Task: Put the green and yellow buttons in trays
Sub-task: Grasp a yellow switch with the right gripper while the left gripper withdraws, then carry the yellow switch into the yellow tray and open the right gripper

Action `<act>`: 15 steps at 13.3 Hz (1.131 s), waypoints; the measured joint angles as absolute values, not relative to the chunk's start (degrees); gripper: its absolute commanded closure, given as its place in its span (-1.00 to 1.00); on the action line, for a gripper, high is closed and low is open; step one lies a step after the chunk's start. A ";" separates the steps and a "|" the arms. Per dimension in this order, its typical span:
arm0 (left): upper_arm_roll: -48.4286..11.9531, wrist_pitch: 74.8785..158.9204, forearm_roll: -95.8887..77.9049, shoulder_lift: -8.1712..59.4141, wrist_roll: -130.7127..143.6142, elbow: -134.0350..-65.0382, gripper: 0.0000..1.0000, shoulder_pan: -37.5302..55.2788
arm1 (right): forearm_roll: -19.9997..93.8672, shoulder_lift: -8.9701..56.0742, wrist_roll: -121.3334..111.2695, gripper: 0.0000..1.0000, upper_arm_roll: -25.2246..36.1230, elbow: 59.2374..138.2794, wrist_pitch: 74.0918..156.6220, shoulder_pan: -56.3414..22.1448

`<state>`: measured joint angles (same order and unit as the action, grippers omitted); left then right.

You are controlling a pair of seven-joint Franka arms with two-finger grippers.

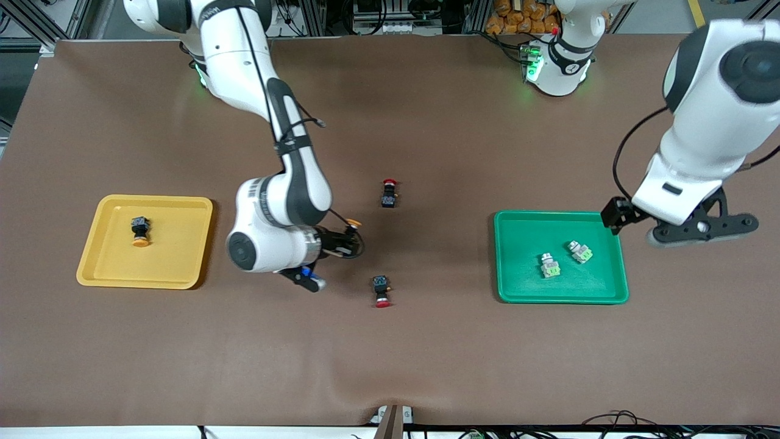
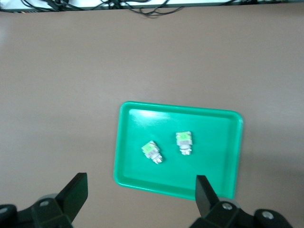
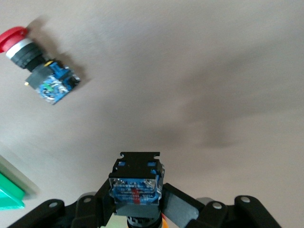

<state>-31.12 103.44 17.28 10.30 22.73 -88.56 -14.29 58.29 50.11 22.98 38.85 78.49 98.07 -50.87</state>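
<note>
The yellow tray (image 1: 183,210) lies toward the right arm's end and holds one black button with an orange-yellow cap (image 1: 141,232). My right gripper (image 1: 346,239) is over the bare table between that tray and two red-capped buttons. It is shut on the second yellow-capped button (image 1: 353,224), whose black body and blue back show in the right wrist view (image 3: 136,186). The green tray (image 1: 518,231) lies toward the left arm's end and holds two pale green-faced buttons (image 1: 550,265) (image 1: 580,252). My left gripper (image 1: 701,228) is open and empty, up beside that tray; in the left wrist view (image 2: 141,191) the tray (image 2: 223,142) and both buttons (image 2: 152,152) (image 2: 184,142) show.
Two black buttons with red caps lie mid-table, one farther from the front camera (image 1: 389,192) and one nearer (image 1: 382,291). One of them shows in the right wrist view (image 3: 40,66). Brown cloth covers the table.
</note>
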 measured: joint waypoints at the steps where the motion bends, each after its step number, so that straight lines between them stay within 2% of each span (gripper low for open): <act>1: -27.97 103.19 14.19 9.22 20.95 -88.56 -1.00 -12.32 | 55.93 49.99 21.39 1.00 39.92 78.41 96.18 -50.64; 4: -14.18 101.05 5.37 6.73 12.83 -88.62 -1.00 -3.55 | 47.37 50.00 15.40 1.00 41.55 78.55 93.14 -50.25; 6: -8.80 98.56 1.84 5.87 7.36 -88.67 -1.00 -0.97 | 42.81 50.00 11.07 1.00 42.14 78.65 91.73 -49.29; 15: -4.94 92.04 0.50 1.66 4.27 -88.74 -1.00 -0.79 | 29.14 50.01 -11.72 1.00 44.56 79.03 88.65 -40.02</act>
<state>-4.94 92.04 0.50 1.66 4.27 -88.74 -0.79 29.14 50.01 -11.72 44.56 79.03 88.65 -40.02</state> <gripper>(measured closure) 0.000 0.564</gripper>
